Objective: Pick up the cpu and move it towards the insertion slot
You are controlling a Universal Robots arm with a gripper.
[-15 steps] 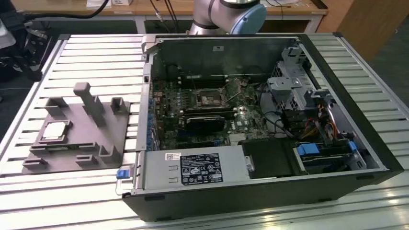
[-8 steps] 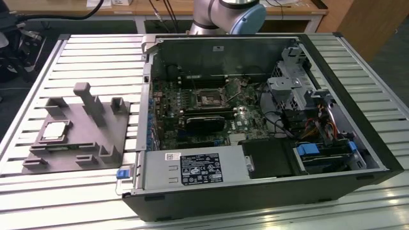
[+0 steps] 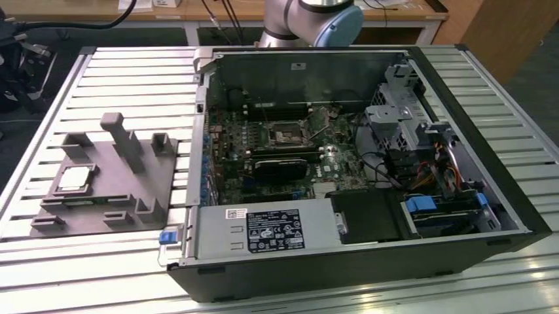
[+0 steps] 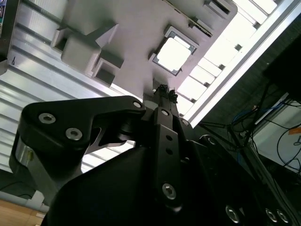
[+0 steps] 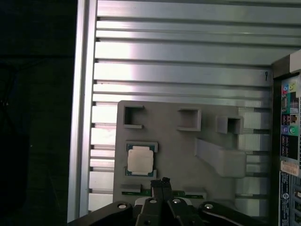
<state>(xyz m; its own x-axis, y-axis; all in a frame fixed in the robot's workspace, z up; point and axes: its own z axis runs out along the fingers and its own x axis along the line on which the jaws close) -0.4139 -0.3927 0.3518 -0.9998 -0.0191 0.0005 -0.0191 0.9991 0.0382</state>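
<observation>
The cpu [image 3: 74, 178] lies flat in a recess of the grey plastic fixture [image 3: 144, 190], on the exterior view's left, its silvery top facing up. Both wrist views look down on the cpu [image 5: 140, 159] [image 4: 174, 52] from well above. My gripper [image 5: 161, 181] [image 4: 164, 88] hangs over the fixture's edge beside the chip, apart from it, fingers shut with nothing between them. The insertion slot [image 3: 287, 136], a silver-framed square socket with a dark centre, sits on the green board inside the open computer case [image 3: 515, 216].
The fixture [image 5: 178, 150] has upright posts [image 3: 112, 124] and several small pockets. It rests on a ribbed aluminium table [image 3: 131, 78]. Inside the case are a black component [image 3: 281, 169], a power supply [image 3: 262, 230], drive cages [image 3: 393, 124] and cables. The arm's base [image 3: 315, 19] stands behind the case.
</observation>
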